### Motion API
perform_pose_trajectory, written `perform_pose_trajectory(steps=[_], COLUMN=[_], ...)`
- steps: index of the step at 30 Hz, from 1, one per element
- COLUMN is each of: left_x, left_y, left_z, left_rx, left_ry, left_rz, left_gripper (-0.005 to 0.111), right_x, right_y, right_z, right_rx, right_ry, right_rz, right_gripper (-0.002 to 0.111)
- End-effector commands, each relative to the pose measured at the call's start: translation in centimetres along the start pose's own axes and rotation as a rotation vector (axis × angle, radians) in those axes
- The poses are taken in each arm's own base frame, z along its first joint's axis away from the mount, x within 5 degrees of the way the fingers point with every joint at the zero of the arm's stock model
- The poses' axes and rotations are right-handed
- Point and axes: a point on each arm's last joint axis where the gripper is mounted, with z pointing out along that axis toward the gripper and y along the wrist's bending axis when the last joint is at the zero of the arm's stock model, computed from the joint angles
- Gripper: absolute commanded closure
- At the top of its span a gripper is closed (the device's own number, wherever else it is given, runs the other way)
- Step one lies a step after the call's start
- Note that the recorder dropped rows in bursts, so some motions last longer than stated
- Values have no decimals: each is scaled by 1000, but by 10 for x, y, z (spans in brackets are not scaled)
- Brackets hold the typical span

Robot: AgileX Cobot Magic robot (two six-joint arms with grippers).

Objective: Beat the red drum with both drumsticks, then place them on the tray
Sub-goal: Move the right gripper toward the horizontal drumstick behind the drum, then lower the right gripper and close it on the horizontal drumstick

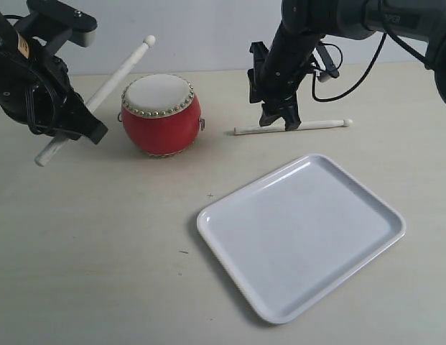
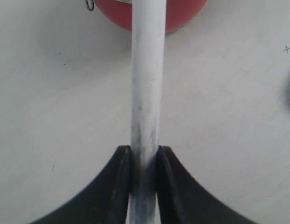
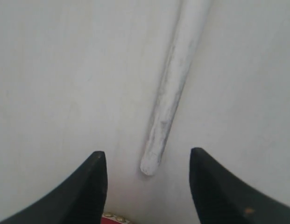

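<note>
The red drum (image 1: 161, 115) with its cream top stands on the table at back left. My left gripper (image 1: 85, 126) is shut on one drumstick (image 1: 111, 80), held slanted with its knob tip raised behind the drum; the left wrist view has the stick (image 2: 147, 93) pinched between the black fingers (image 2: 117, 186), the drum's red body (image 2: 182, 14) beyond. The second drumstick (image 1: 319, 126) lies flat on the table right of the drum. My right gripper (image 1: 280, 118) stands open over its butt end (image 3: 166, 116), fingers apart on either side. The white tray (image 1: 302, 233) lies empty at front right.
Black cables (image 1: 352, 79) hang from the right arm above the lying stick. The pale tabletop (image 1: 100, 251) spreads bare in front of the drum and left of the tray. A light wall (image 1: 208, 29) closes the back.
</note>
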Motion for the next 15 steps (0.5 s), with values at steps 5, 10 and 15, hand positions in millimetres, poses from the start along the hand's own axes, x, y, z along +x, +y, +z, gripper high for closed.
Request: perform_pose_trajectory(steps=[5,10,15], left_x=[0,0,0], left_y=[1,1,1], left_z=[-1,-1,-1], left_rx=[-6,-6,-6], left_ry=[-4,-4,-4], left_rz=[3,3,3], left_gripper=[107,107,107], right_x=[-2,-3,-3], right_y=[-4,-6,-4], right_z=[15,27,29], right_rx=[27,27,10], right_ry=[-1,1,-3], right_rz=[2,10,69], right_gripper=[57,57,57])
